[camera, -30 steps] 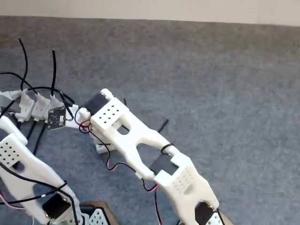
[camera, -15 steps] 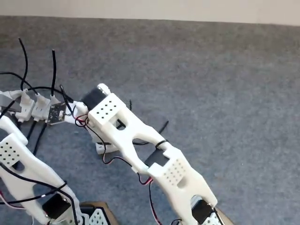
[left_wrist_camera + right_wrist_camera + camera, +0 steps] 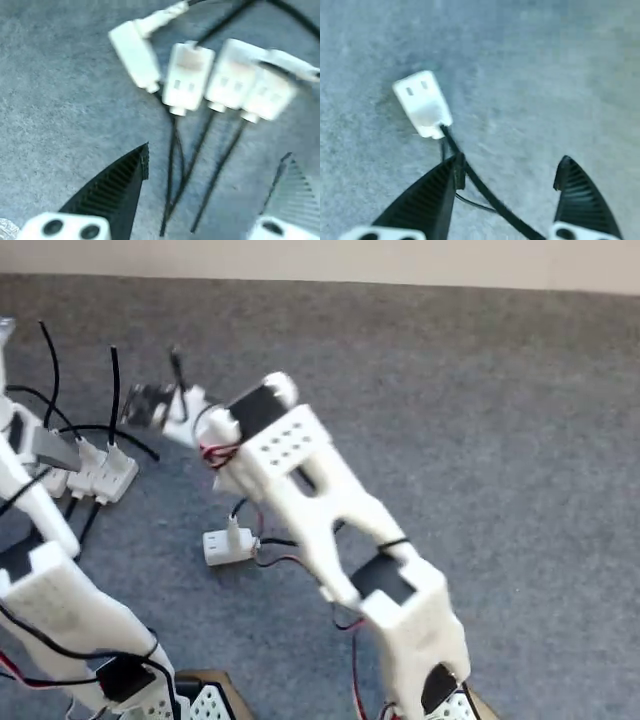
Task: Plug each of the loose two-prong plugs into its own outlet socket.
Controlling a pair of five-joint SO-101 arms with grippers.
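1. Plug cluster (image 3: 227,75): three white bodies lie side by side on the grey carpet (image 3: 480,390), with black cords trailing from them. Each appears to be a plug seated in its socket, so this share of the task is judged done.
2. Right gripper (image 3: 512,160): the jaws are spread and hold nothing. It hangs above the black cord (image 3: 480,187) of the lone socket (image 3: 422,105).
3. Left gripper (image 3: 216,152): the jaws are likewise apart and empty, above the cords of the plug cluster.
4. Lone socket: it lies flat on the carpet, well apart from the plug cluster, with a corded plug seated beside its two open slots.
5. Tilted socket (image 3: 135,55): it holds a corded plug and lies just beside the end body of the plug cluster; whether they touch is unclear. It is judged already paired, like the lone socket.
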